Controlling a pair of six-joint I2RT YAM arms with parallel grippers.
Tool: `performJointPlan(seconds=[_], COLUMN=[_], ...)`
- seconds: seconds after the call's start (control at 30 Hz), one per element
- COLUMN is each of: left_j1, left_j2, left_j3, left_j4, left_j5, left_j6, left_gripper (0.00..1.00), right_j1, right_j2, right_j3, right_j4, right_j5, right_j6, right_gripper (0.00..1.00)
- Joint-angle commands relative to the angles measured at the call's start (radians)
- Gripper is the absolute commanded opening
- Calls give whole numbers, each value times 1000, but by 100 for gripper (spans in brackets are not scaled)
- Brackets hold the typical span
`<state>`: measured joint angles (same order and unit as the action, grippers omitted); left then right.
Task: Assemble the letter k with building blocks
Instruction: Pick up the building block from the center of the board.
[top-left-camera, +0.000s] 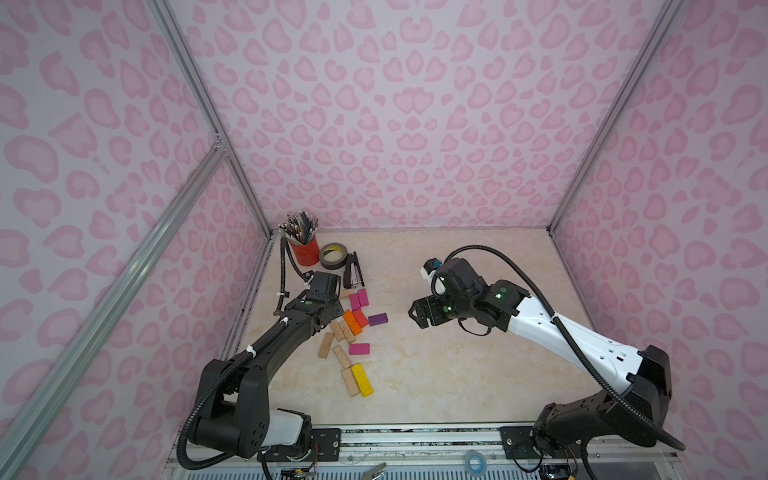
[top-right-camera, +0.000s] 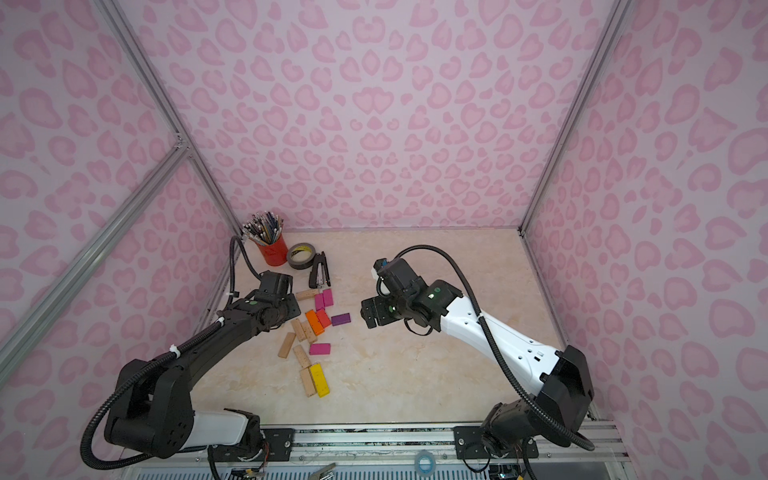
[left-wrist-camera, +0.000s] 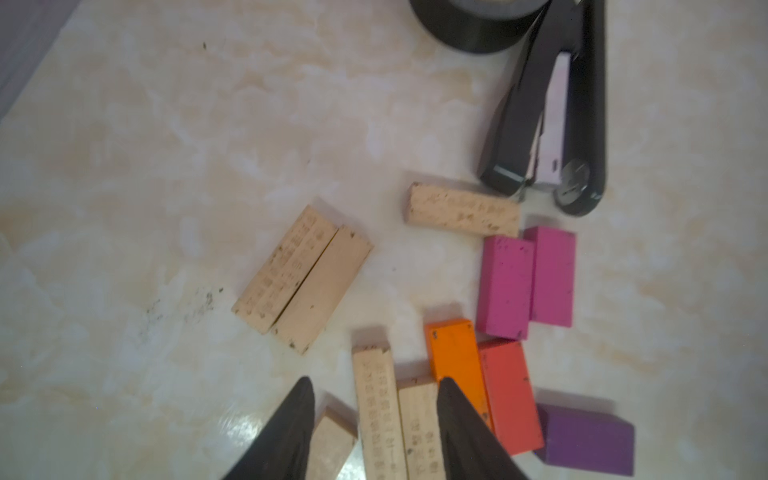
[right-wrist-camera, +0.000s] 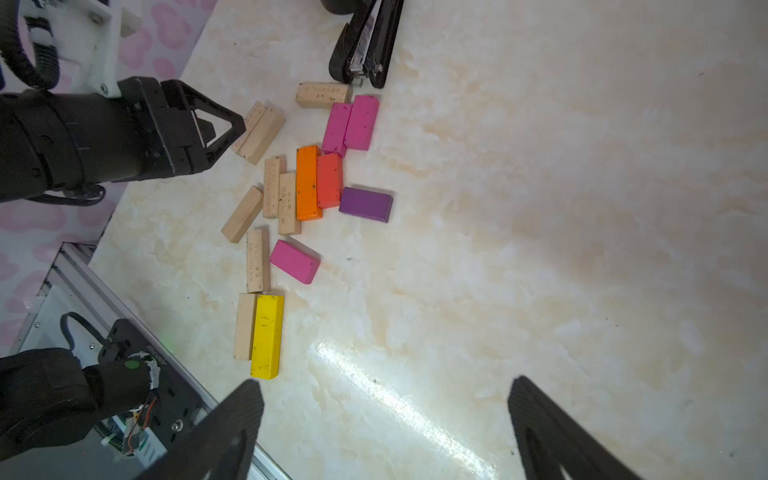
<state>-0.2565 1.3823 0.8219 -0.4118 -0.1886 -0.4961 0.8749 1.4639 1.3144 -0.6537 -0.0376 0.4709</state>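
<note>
The building blocks lie loose on the left of the marble table. Among them are a pink pair, an orange one, a red one, a purple one, a magenta one, a yellow one and several plain wood ones. My left gripper hovers over two side-by-side wood blocks beside the orange block. Its jaws stand apart with nothing gripped. A further wood pair lies ahead of it. My right gripper hangs wide open over bare table, right of the pile.
A red cup of pencils, a roll of dark tape and a black stapler stand at the back left, close behind the blocks. Pink patterned walls enclose the table on three sides. A metal rail runs along the front edge.
</note>
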Motion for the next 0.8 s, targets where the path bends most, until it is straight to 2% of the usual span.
performJointPlan(seconds=[0.0, 0.17, 0.57, 0.77], left_j1=[26, 65, 62, 34], left_j2=[-3, -6, 19, 66], left_j3=[-56, -120, -144, -140], left_j4=[-51, -30, -26, -29], left_j5=[13, 74, 141, 110], left_j6=[-22, -7, 37, 38], left_gripper=[50, 50, 59, 57], right_j1=[22, 24, 24, 25], right_j2=[23, 20, 6, 1], right_j3=[-1, -13, -36, -41], right_j4=[-16, -9, 18, 28], right_j5=[30, 39, 69, 72], right_j6=[32, 36, 62, 70], right_gripper=[93, 93, 92, 92])
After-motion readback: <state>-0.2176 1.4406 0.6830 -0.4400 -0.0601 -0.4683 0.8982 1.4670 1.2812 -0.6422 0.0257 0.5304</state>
